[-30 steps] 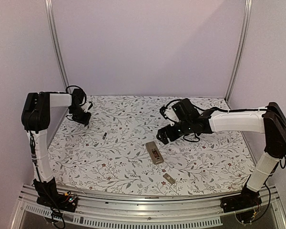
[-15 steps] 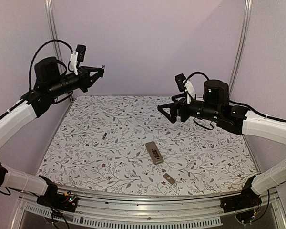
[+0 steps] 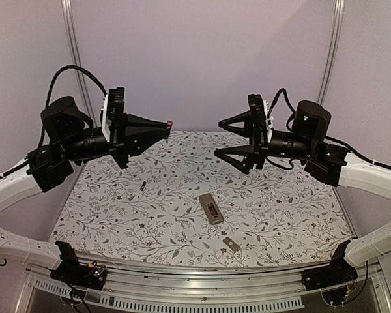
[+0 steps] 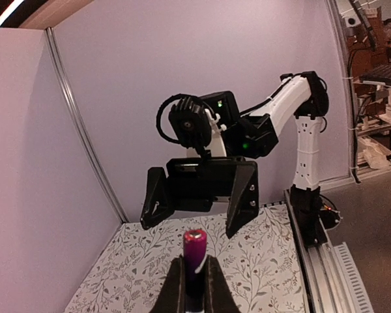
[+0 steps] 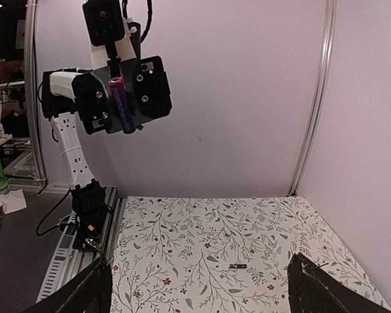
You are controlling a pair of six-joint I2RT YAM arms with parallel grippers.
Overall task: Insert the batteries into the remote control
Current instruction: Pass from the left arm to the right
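One battery (image 4: 195, 251) aloft; second battery (image 3: 143, 186) lies left of seemingly face-down remote (image 3: 212, 208).

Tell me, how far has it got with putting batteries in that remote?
Early days. Done: the grey cover lies apart from the remote control, so the back looks opened. In hand: the left gripper pinches one battery up in the air, facing the open right gripper. Left: the other battery lies on the table, and neither looks loaded.
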